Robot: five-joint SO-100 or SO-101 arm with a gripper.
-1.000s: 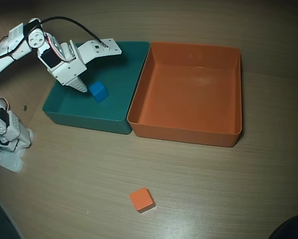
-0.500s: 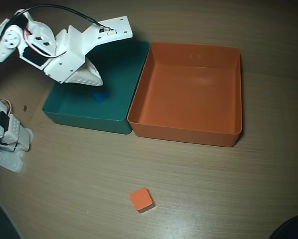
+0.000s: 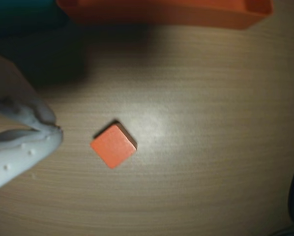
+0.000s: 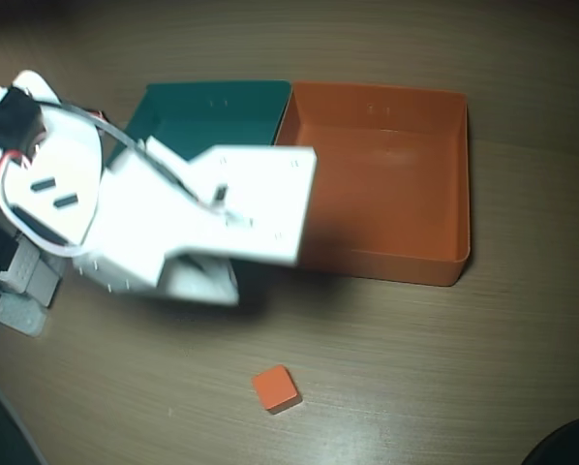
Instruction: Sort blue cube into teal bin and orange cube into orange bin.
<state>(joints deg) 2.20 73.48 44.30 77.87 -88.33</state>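
Note:
The orange cube (image 3: 113,145) lies on the wooden table, turned corner-on, a short way to the right of my gripper (image 3: 56,129) in the wrist view. The gripper's two pale fingers meet at their tips and hold nothing. In the overhead view the cube (image 4: 275,387) lies alone below the bins, in front of my white arm (image 4: 202,218). The orange bin (image 4: 459,174) stands empty at the right. The teal bin (image 4: 212,107) touches its left side and is partly covered by the arm. The blue cube is not in view.
The orange bin's front wall (image 3: 161,14) and the teal bin's corner (image 3: 24,17) line the top of the wrist view. A dark object (image 4: 565,446) sits at the lower right corner of the table.

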